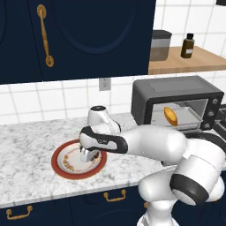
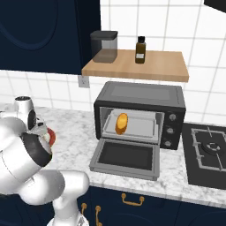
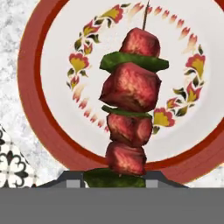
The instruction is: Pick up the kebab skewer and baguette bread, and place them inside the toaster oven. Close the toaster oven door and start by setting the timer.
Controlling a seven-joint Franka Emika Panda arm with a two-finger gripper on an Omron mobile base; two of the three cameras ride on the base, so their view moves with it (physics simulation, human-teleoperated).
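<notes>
Meat and green pepper chunks of the kebab skewer (image 3: 129,100) stand over the red-rimmed floral plate (image 3: 30,87). My gripper (image 3: 113,179) is shut on the skewer's lowest green chunk, a fingertip against each side. From the left base view the gripper (image 1: 88,155) points down onto the plate (image 1: 59,167) on the marble counter. The baguette bread (image 2: 121,123) lies on the rack inside the toaster oven (image 2: 141,95), also seen as a golden loaf (image 1: 170,115) in the oven (image 1: 176,88). The toaster oven door (image 2: 126,159) hangs fully open, flat toward the counter's front.
A wooden shelf (image 2: 159,66) above the oven carries a dark canister (image 2: 104,44) and a brown bottle (image 2: 140,49). A black stovetop (image 2: 209,150) lies right of the oven. Navy wall cabinets (image 1: 79,35) hang over the plate. A patterned tile or cloth (image 3: 11,166) sits beside the plate.
</notes>
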